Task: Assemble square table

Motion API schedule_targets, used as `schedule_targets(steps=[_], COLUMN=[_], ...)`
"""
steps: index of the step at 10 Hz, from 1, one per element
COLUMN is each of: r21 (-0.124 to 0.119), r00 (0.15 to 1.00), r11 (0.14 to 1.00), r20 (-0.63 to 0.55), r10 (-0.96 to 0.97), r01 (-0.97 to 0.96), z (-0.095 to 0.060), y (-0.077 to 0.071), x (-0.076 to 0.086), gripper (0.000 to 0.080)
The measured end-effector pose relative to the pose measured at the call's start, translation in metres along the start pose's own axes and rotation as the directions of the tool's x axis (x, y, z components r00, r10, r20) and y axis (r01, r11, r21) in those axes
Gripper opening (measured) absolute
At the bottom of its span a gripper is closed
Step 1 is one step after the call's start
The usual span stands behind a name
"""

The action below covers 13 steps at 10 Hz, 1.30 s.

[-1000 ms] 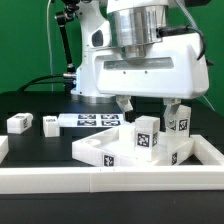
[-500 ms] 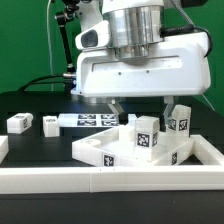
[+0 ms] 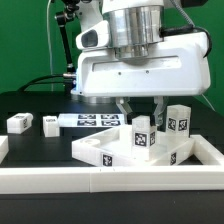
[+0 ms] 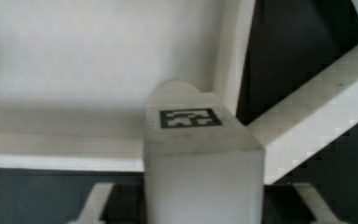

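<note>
Roughly midway, by the look of it: near leg [image 3: 143, 137] and far leg [image 3: 177, 120] stand on the square top [image 3: 100, 150], while two loose legs [image 3: 18, 122] lie on the worktop [image 3: 40, 140]. The pincer [image 3: 142, 110] straddles the near leg, narrow; whether it grips is unclear.

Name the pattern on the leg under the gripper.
Black-and-white square tags on the white leg; clearest in exterior view.
</note>
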<state>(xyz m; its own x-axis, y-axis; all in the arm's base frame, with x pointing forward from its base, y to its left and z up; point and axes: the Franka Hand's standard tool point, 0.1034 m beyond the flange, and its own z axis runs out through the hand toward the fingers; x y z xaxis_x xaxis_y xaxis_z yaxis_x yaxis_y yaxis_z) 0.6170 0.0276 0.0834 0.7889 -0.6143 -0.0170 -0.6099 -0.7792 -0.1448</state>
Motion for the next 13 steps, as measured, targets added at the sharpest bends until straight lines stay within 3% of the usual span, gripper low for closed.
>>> schedule_targets(steps=[5,8,9,10,11,12,13], r21=[0.019,0.034,0.036,0.036,0.036,0.036,0.037], r00=[0.911,0.756,0.740,0.729,0.732,0.734,0.743], r11=[0.911,0.757,0.741,0.730,0.733,0.735,0.744], r20=[-0.014,-0.035,-0.037,-0.036,-0.036,-0.037,-0.036], r10=[0.412,0.654,0.672,0.684,0.680,0.678,0.668], r01=[-0.412,-0.653,-0.671,-0.683,-0.679,-0.677,-0.667], z=[-0.001,-0.003,-0.003,-0.003,-0.002,-0.003,-0.004], y=[0.005,0.015,0.016,0.017,0.016,0.016,0.014], x=[0.004,0.013,0.014,0.014,0.014,0.014,0.013], gripper=[0.0292,0.0294,0.0294,0.0350,0.0485,0.0485,0.0613])
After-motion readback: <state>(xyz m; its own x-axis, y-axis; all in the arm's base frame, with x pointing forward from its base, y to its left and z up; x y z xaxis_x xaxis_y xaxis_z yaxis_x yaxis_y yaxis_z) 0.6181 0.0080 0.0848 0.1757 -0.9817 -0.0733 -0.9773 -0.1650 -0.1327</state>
